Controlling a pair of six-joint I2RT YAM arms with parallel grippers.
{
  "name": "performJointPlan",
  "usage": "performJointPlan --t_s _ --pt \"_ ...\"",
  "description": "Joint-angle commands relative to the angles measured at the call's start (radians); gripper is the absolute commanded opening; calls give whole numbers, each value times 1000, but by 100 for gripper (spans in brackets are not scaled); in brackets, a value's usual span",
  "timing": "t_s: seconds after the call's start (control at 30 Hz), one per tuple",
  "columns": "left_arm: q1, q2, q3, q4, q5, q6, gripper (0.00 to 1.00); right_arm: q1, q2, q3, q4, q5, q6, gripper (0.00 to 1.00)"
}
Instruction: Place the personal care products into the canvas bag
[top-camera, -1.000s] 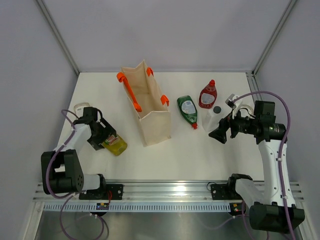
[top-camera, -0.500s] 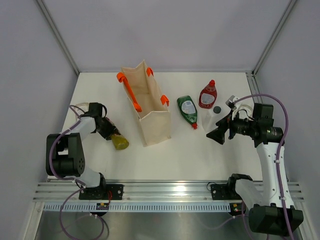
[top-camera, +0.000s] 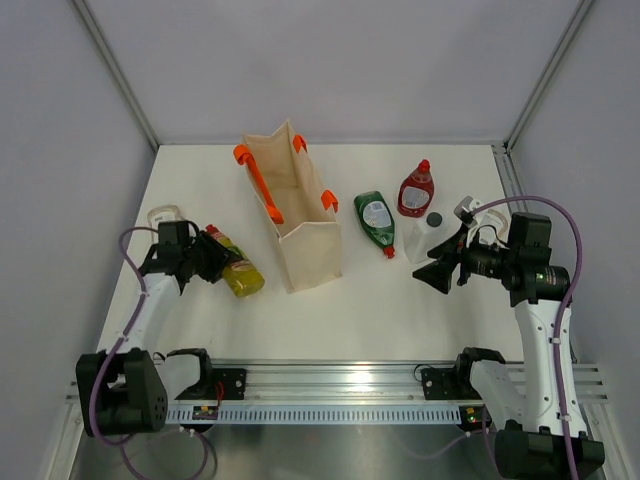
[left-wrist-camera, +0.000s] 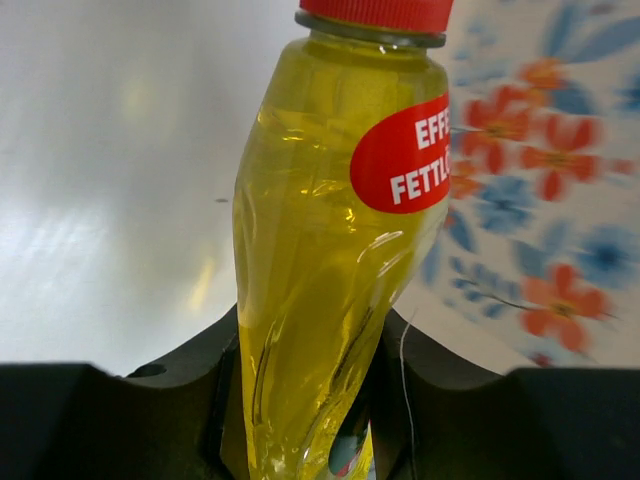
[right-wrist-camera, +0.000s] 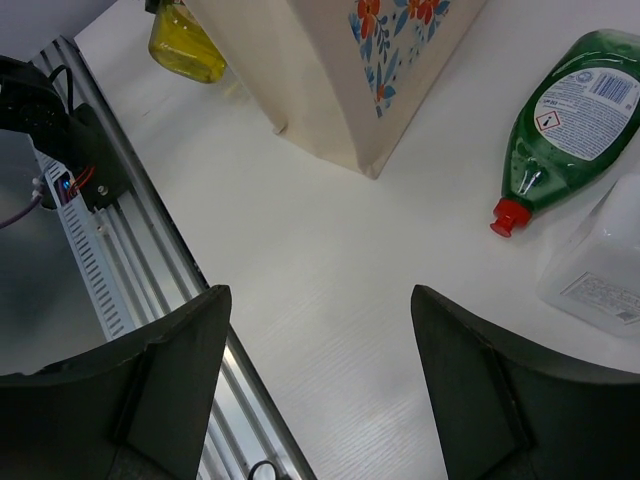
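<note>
My left gripper (top-camera: 203, 260) is shut on the yellow-green bottle (top-camera: 238, 274), left of the canvas bag (top-camera: 296, 212). In the left wrist view the yellow-green bottle (left-wrist-camera: 330, 250) fills the gap between the jaws, its red cap (left-wrist-camera: 375, 12) pointing away, with the bag's floral print (left-wrist-camera: 540, 200) behind. A dark green bottle (top-camera: 375, 220), a red bottle (top-camera: 415, 190) and a white bottle with a grey cap (top-camera: 425, 236) lie right of the bag. My right gripper (top-camera: 440, 270) hovers open just below the white bottle. A small pale item (top-camera: 162, 215) lies at far left.
The right wrist view looks down past the right gripper (right-wrist-camera: 320, 300) onto bare table, with the bag's corner (right-wrist-camera: 340, 70), dark green bottle (right-wrist-camera: 570, 130) and white bottle (right-wrist-camera: 600, 270) ahead. The metal rail (right-wrist-camera: 100, 250) runs along the near edge.
My left gripper has shut on the yellow-green bottle and the arm has swung, turning the bottle a little. The right gripper has drifted slightly nearer and its jaws have narrowed somewhat.
</note>
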Motion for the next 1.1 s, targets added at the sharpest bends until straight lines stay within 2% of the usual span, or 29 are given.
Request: performJointPlan --t_s 0.0,0.17,0.33,0.5,0.57,0.6,0.77,0.9,0.97,1.07 --pt "6 -129 45 178 167 -165 0 0 -3 24 2 -31 34 80" --pt "3 -279 173 207 147 -293 0 0 -4 31 21 -23 60 80" --pt "-32 -269 378 250 138 -337 0 0 14 39 33 -26 76 80" --pt "-122 -90 588 266 89 -307 0 0 36 47 41 -28 83 79" --pt "-193 -19 703 254 37 -263 0 0 37 51 42 -27 83 79" --pt "-245 56 745 217 14 -236 0 0 37 51 42 -22 85 80" --pt "-343 287 999 48 -109 -83 0 0 25 56 42 18 89 80" --pt "-423 406 1093 -131 -223 18 2 0 20 54 56 56 99 81" --pt "-445 439 1093 -156 -275 52 5 0 29 50 65 56 103 82" --pt "-471 460 1056 -164 -289 60 17 0 55 42 85 47 118 82"
